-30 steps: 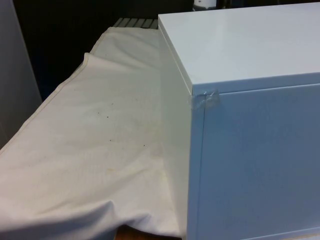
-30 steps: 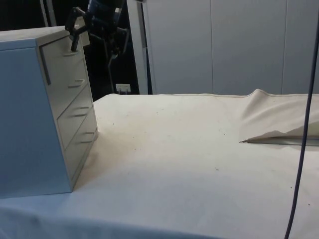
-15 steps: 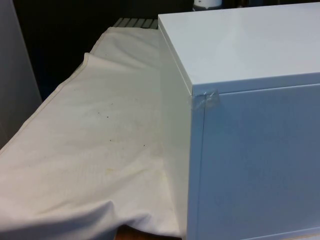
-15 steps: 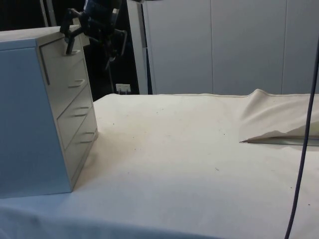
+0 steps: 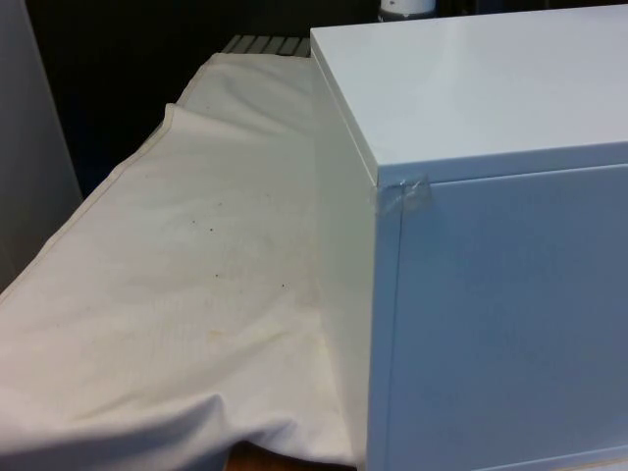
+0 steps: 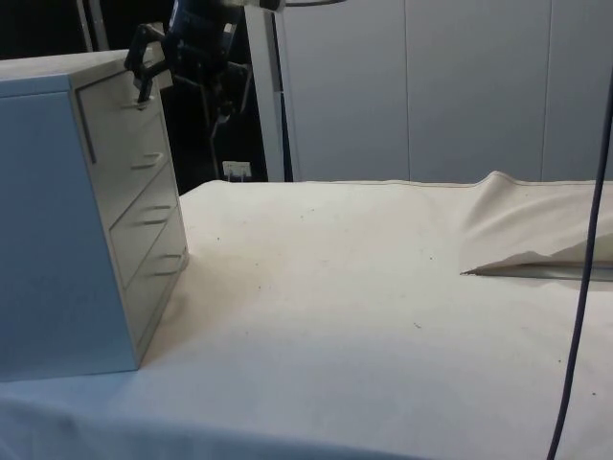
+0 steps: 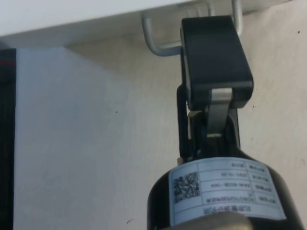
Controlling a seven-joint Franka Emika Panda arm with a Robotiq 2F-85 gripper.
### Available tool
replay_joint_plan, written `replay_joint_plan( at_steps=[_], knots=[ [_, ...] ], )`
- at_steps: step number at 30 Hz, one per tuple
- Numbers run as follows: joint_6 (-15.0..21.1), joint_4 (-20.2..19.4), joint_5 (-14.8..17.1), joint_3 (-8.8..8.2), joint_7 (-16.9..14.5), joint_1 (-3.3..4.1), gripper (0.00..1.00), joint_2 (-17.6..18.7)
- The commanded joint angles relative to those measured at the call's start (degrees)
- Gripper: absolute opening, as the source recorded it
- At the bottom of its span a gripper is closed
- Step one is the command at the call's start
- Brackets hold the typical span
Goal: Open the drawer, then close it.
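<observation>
A white chest of drawers [image 6: 48, 211] stands at the table's left end in the side view, its drawer fronts facing the open cloth. In the front view it turns its plain back and top [image 5: 471, 98] to the camera. My black gripper [image 6: 144, 84] is at the top drawer's front, level with its metal handle [image 7: 160, 47]. The wrist view has the handle's bar passing between the two fingers of the gripper [image 7: 206, 48], which is fully open. A dark seam runs beside the top drawer [image 6: 120, 129]; the drawers below sit flush.
White cloth [image 6: 364, 307] covers the table, with a raised fold [image 6: 536, 230] at the side view's right. A dark cable [image 6: 579, 287] hangs down in front of that view. Cloth [image 5: 196, 275] also lies beside the chest on the front view's left.
The gripper shifted slightly towards the chest half a second ago and has come back a little. The top drawer's front looks the same throughout.
</observation>
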Motion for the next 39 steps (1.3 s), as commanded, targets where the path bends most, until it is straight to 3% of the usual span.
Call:
replay_joint_plan(
  at_steps=[1,12,13,14,20,22,24,25,30,33,34,35,39],
  knots=[
    [0.5,-0.1,-0.3,-0.06,0.6,0.11,1.0,0.0],
    [-0.3,0.8,-1.0,0.74,1.3,0.4,1.0,0.3],
    [-0.2,0.5,0.0,1.09,0.1,0.29,0.98,0.0],
    [-0.3,0.9,-1.1,0.8,1.4,0.4,0.98,0.3],
    [-0.3,1.0,-1.1,0.92,1.5,0.46,0.67,0.3],
    [-0.3,1.1,-1.1,0.97,1.5,0.46,0.5,0.3],
    [-0.2,1.4,0.0,1.32,0.1,0.34,0.4,0.1],
    [-0.2,1.2,-1.1,0.97,1.5,0.52,0.4,0.4],
    [-0.1,1.4,-1.1,1.03,1.5,0.52,0.19,0.5],
    [-0.9,1.4,-1.3,0.92,1.8,0.46,0.0,-0.5],
    [-0.5,1.9,0.0,1.32,0.1,0.34,0.0,0.1],
    [-1.1,1.3,-1.3,0.92,1.8,0.46,0.0,-0.9],
    [-1.3,0.4,-1.3,1.03,1.9,0.46,0.0,-2.2]
  ],
)
